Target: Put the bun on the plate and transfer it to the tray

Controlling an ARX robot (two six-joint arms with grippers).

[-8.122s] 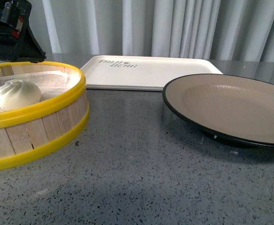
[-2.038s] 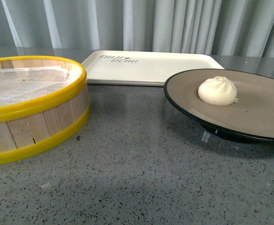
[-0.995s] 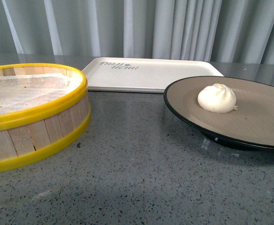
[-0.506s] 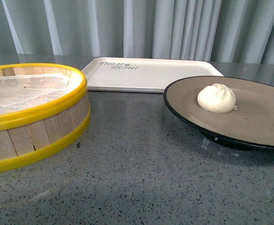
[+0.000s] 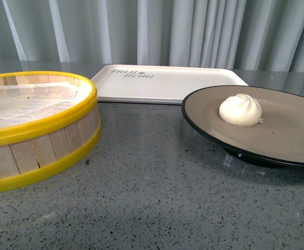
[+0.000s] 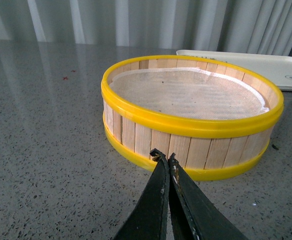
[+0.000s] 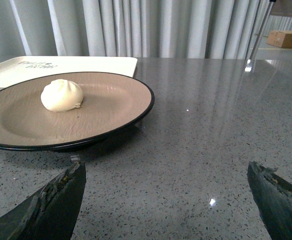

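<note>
1. my right tool (image 7: 166,170) gapes wide, empty, facing the plate (image 7: 117,102); my left tool (image 6: 164,159) is clenched on nothing.
2. the bun (image 7: 61,95) sits on the plate, near the tray (image 5: 183,83).
3. transfer step, i judge: grip the rim, carry it level.

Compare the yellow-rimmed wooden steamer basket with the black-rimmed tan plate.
The yellow-rimmed wooden steamer basket is tall-walled and holds only a white cloth liner; the black-rimmed tan plate is shallow and carries the off-white pleated bun. Both are round and rest on the grey speckled table.
</note>
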